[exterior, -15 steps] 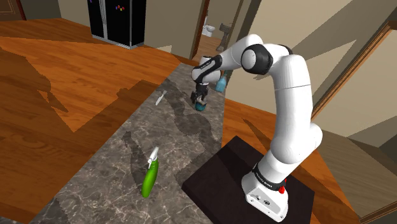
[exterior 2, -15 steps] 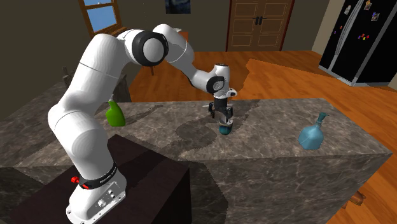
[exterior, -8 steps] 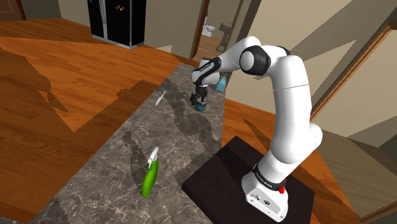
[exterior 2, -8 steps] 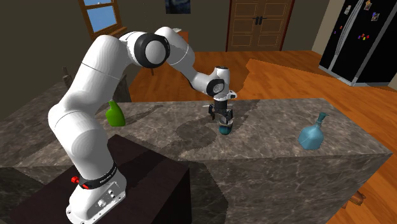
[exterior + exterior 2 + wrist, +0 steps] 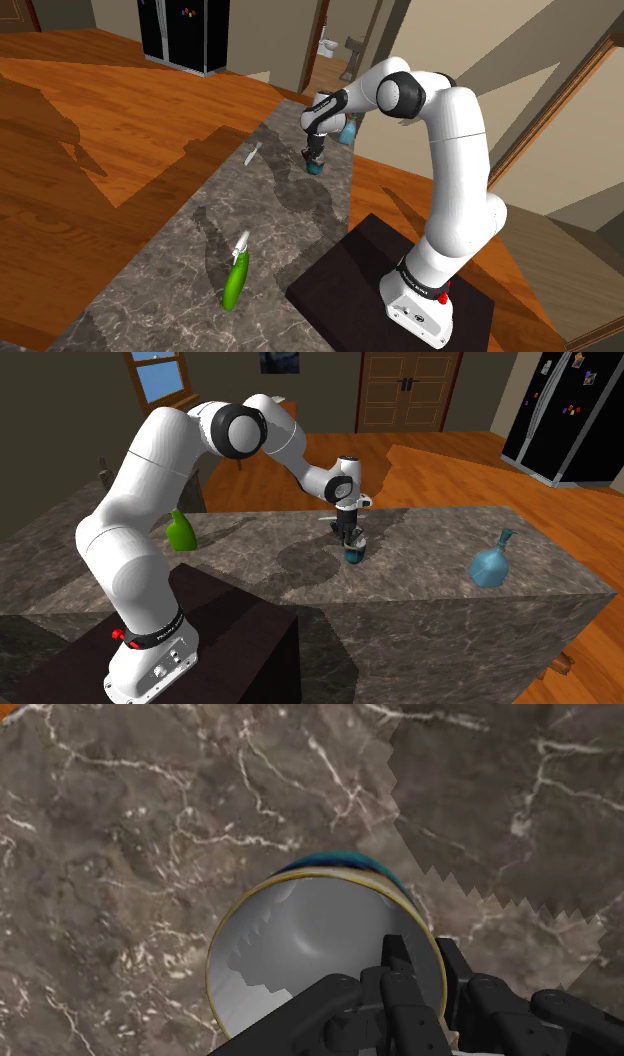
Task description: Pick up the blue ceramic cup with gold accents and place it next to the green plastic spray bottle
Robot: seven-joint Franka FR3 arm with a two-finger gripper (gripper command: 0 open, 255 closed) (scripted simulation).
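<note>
The cup [image 5: 300, 944] is blue outside with a gold rim and a pale grey inside, and it stands upright on the dark marble counter [image 5: 200, 260]. My black gripper [image 5: 422, 949] comes down on its rim, one finger inside and one outside, shut on the cup's wall. In the shoulder view the gripper [image 5: 315, 157] points down at the cup [image 5: 317, 168] near the counter's far end. The second exterior view has the gripper [image 5: 351, 540] over the cup [image 5: 352, 554]. The green spray bottle [image 5: 236, 275] stands upright far down the counter, near the stand; it is green [image 5: 180, 532] behind the arm.
A pale blue flask [image 5: 490, 564] stands on the counter beyond the cup, partly behind the arm [image 5: 348, 130]. A small white item [image 5: 252, 153] lies near the counter's edge. The dark stand [image 5: 380, 290] adjoins the counter. A black fridge [image 5: 185, 35] stands far off.
The fingers have gone from wide apart to shut on the cup's wall. The arm and cup have hardly moved.
</note>
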